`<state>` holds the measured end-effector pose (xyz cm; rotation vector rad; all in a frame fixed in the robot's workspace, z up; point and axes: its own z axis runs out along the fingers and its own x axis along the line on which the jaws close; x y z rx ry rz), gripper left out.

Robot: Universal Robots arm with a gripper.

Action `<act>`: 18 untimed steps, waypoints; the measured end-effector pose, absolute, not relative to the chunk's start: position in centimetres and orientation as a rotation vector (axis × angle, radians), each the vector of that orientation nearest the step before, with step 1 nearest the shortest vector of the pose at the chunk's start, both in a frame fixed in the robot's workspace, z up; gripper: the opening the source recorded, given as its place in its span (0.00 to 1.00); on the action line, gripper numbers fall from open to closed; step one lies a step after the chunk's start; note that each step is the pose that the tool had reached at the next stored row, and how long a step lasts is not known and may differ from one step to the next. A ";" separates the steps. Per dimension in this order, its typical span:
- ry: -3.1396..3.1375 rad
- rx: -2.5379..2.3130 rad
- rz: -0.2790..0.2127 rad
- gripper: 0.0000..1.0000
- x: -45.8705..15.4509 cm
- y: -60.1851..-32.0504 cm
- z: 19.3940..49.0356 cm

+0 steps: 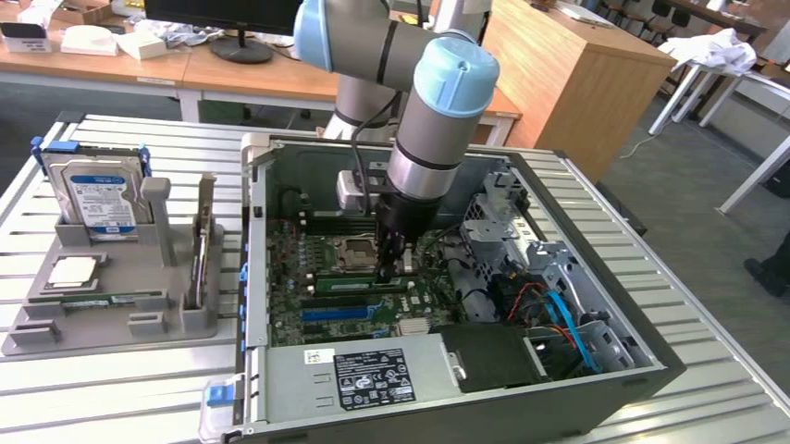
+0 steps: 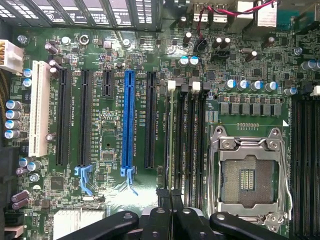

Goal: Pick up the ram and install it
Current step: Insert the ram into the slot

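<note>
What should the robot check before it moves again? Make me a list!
1. The pincer is shut on the ram: ok.
2. The ram runs straight along its slot, next to the empty memory slots: ok.
3. The white clip at the slot's end is open: cannot tell.
4. The ram is pushed all the way down: cannot tell.
5. The blue cable is away from the pincer: ok.
6. The CPU socket is not touched by the pincer: ok.

Arm upright, tool (image 1: pixel 392 271) clamped, pointing straight down
</note>
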<state>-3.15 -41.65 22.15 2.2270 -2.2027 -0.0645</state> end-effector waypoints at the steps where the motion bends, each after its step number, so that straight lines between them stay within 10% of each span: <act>1: -2.203 2.227 -0.065 0.11 -3.2 -41.7 22.1; 11: -2.203 2.228 -0.064 0.12 -3.1 -41.6 22.1; 18: -2.203 2.227 -0.065 0.31 -3.2 -41.6 22.3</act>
